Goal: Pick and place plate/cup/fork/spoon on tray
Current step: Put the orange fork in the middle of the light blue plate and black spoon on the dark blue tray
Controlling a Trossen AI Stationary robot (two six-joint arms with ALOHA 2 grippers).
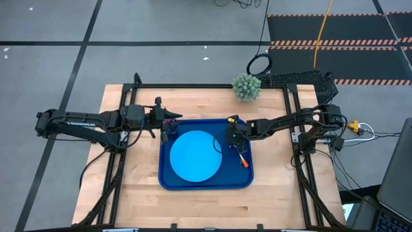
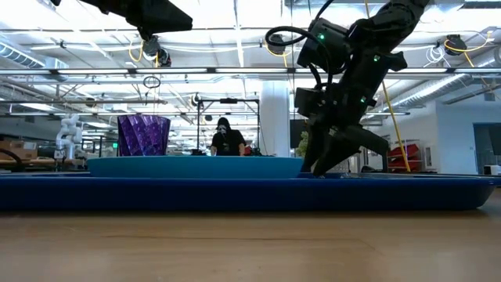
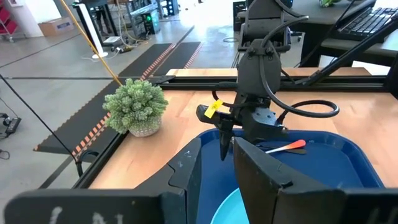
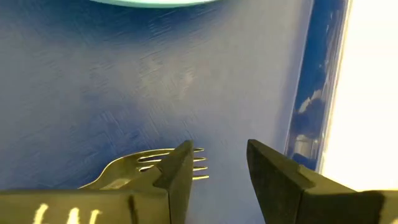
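Note:
The dark blue tray lies mid-table. The light-blue plate rests flat in it. The purple cup stands upright in the tray's far left corner and also shows in the low view. The fork lies on the tray floor right of the plate, its orange handle toward the near edge. Its tines lie beside one finger of my right gripper, which is open, points down and stands low over them. My left gripper is open and empty, raised beside the cup. A slim dark streak at the plate's right edge is a cable loop of my right arm.
A small green potted plant stands at the table's far edge, behind the tray; it also shows in the left wrist view. Bare wood lies left, right and near of the tray. A person stands far off in the room.

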